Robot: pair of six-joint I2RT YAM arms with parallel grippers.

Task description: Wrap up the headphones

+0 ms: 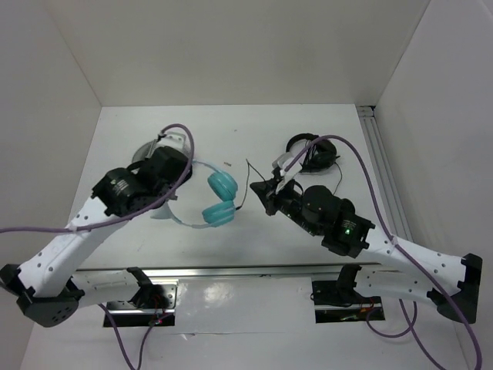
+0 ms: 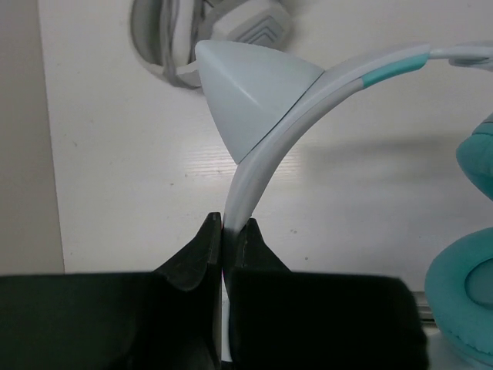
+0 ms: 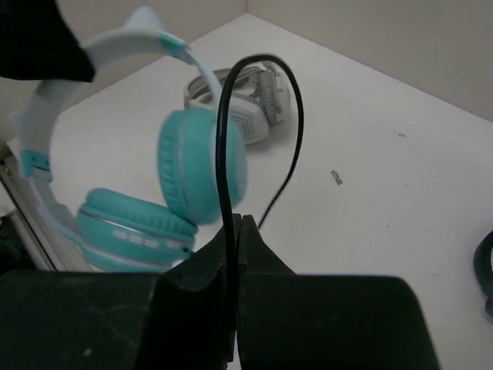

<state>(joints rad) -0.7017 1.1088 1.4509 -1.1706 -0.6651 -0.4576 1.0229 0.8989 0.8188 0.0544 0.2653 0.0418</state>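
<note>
The headphones (image 1: 219, 196) have teal ear cups and a pale headband (image 2: 262, 166) with an ear-like point. They are held up over the table's middle-left. My left gripper (image 2: 228, 228) is shut on the headband, below the point. In the top view it (image 1: 171, 176) sits left of the cups. My right gripper (image 3: 239, 222) is shut on the thin black cable (image 3: 224, 139), which loops up and over and back down to a teal ear cup. In the top view it (image 1: 260, 189) is right of the cups, the cable (image 1: 248, 173) beside it. The teal cups (image 3: 196, 166) hang in front of it.
Grey-white folded headphones (image 1: 158, 146) lie at the back left, behind my left arm; they also show in the left wrist view (image 2: 212, 27) and the right wrist view (image 3: 250, 108). Black headphones (image 1: 312, 154) lie at the back right. A rail (image 1: 381, 173) runs along the right edge.
</note>
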